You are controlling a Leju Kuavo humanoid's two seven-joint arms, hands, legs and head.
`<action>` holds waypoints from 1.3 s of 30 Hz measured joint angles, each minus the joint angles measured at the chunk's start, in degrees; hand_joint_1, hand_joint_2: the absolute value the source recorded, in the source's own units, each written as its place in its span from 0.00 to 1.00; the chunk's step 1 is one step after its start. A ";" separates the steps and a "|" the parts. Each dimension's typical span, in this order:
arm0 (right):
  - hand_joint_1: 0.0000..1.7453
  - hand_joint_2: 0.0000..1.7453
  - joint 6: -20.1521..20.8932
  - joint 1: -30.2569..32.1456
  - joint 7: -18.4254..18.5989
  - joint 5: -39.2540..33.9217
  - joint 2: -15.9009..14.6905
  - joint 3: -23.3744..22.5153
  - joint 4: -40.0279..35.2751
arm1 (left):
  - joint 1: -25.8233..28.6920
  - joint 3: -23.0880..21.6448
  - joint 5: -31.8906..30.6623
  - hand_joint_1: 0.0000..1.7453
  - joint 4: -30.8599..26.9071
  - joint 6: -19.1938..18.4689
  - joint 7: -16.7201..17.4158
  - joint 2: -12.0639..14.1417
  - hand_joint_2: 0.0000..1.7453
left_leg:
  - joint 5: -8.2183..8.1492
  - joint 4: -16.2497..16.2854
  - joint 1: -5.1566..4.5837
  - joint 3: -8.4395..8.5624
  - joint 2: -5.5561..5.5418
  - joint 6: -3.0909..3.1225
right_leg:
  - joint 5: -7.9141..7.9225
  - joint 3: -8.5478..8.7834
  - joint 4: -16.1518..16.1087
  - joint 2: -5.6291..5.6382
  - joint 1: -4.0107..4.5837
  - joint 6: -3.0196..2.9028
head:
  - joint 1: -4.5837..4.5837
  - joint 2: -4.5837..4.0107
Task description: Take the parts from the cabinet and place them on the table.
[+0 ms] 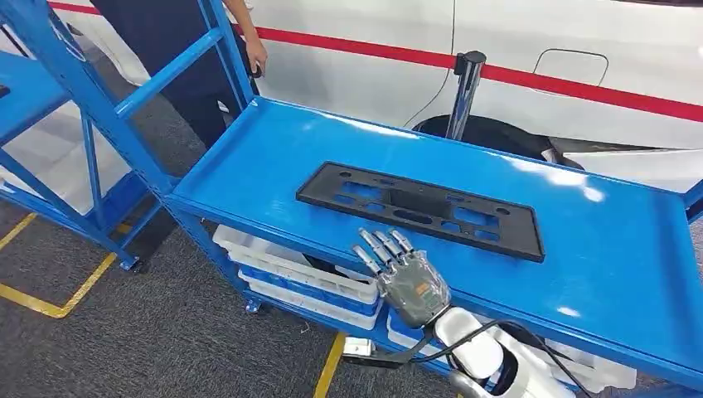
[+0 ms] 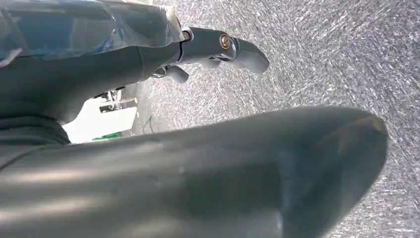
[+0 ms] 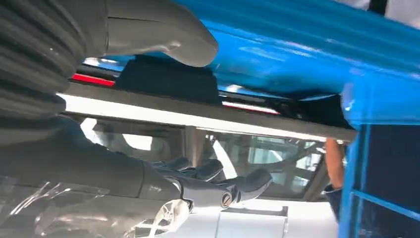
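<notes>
Black plastic part [image 1: 420,210], a long flat frame with cut-out holes, lies flat on the blue shelf [image 1: 613,249], just beyond the fingertips of the right hand [image 1: 404,276]. That hand hovers at the shelf's near edge with its fingers straight and spread, holding nothing and not touching the part. In the right wrist view the same hand [image 3: 124,163] shows its thumb and fingers apart with an empty gap between them. The left hand [image 2: 198,54] hangs over grey speckled floor [image 2: 346,59]; its fingers seem loosely extended, but whether it is released or clenched cannot be told. Behind the shelf, far from the right hand, a person [image 1: 178,33] stands beside a white car [image 1: 373,33].
</notes>
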 joint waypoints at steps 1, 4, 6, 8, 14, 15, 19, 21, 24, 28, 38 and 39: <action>0.00 1.00 -0.20 0.00 0.26 -0.15 -0.22 -0.35 0.15 | 0.00 0.00 0.02 0.00 0.00 0.00 0.00 0.00 0.00 | 0.00 0.00 0.00 0.00 0.00 0.00 | 0.00 0.00 0.00 0.00 0.00 0.00 | 0.00 0.02; 0.00 1.00 -0.68 0.01 0.81 -0.72 -0.94 -1.42 0.33 | 0.01 0.00 0.04 0.00 0.00 0.00 0.00 0.00 0.00 | 0.00 0.00 0.00 0.00 0.00 0.00 | 0.00 0.00 0.00 0.00 0.00 0.00 | 0.00 0.02; 0.00 1.00 -1.07 0.00 1.20 -0.92 -1.47 -2.23 0.46 | 0.00 0.00 0.07 0.00 0.00 0.00 0.00 0.00 0.00 | 0.00 0.00 -0.01 0.00 0.00 0.00 | 0.00 0.00 0.00 0.00 -0.01 0.00 | 0.00 0.02; 0.00 1.00 -1.18 -0.01 1.38 -1.18 -2.08 -3.14 0.48 | 0.01 0.00 0.07 0.00 0.00 0.00 0.00 0.00 0.00 | 0.00 0.01 -0.01 -0.01 0.00 0.00 | 0.00 0.00 0.00 0.00 -0.01 0.00 | 0.00 0.02; 0.00 1.00 -1.16 -0.12 2.16 -1.46 -3.52 -5.33 0.46 | 0.00 0.00 0.07 0.00 0.00 0.00 0.00 0.00 0.00 | 0.00 0.01 -0.01 0.00 0.00 0.00 | 0.00 0.00 0.00 0.00 -0.01 0.00 | 0.00 0.02; 0.00 1.00 -1.14 -0.15 2.25 -1.48 -3.74 -5.70 0.46 | 0.00 0.00 0.07 0.00 0.00 0.00 -0.02 0.00 0.00 | 0.00 0.01 0.00 0.00 0.00 0.00 | 0.00 0.00 0.00 0.00 -0.01 0.00 | 0.02 0.02; 0.00 1.00 -1.07 -0.18 2.32 -1.57 -4.35 -6.58 0.46 | -0.03 0.00 0.04 0.00 0.00 -0.09 -0.02 0.02 0.00 | 0.00 0.01 0.00 0.00 0.00 0.00 | 0.00 0.00 0.00 0.00 -0.01 0.00 | 0.00 0.02; 0.00 1.00 -1.05 -0.18 2.38 -1.57 -4.61 -6.88 0.46 | -0.06 0.00 0.04 0.00 0.00 -0.15 -0.02 0.02 0.00 | 0.00 0.01 0.00 0.00 0.00 0.00 | 0.00 0.00 0.00 0.00 -0.01 0.00 | 0.00 0.02; 0.00 1.00 -0.96 -0.18 2.38 -1.70 -4.81 -7.10 0.46 | -0.12 0.00 0.04 0.00 0.00 -0.15 -0.02 0.02 0.00 | 0.00 0.01 0.00 0.00 0.00 0.00 | 0.00 0.00 0.00 0.00 0.00 0.00 | 0.02 0.02; 0.00 1.00 -0.92 -0.18 2.49 -1.86 -5.05 -7.23 0.46 | -0.27 0.00 0.02 0.00 0.00 -0.17 -0.02 0.02 0.00 | 0.00 0.01 0.00 0.00 0.00 0.00 | 0.00 0.00 0.00 0.00 0.00 0.00 | 0.00 0.02; 0.00 1.00 -0.85 -0.18 2.56 -2.01 -5.25 -7.41 0.54 | -0.49 0.00 0.02 0.00 0.00 -0.22 -0.02 0.02 0.00 | 0.00 0.01 0.00 0.00 0.00 0.00 | 0.00 0.00 0.00 0.00 -0.01 0.00 | 0.00 0.02; 0.00 1.00 -0.79 -0.18 2.56 -2.03 -5.27 -7.41 0.61 | -0.51 0.00 0.02 0.00 0.00 -0.22 -0.02 0.02 0.00 | 0.00 0.01 0.00 0.00 0.00 0.00 | 0.00 0.00 0.00 0.00 -0.01 0.00 | 0.00 0.02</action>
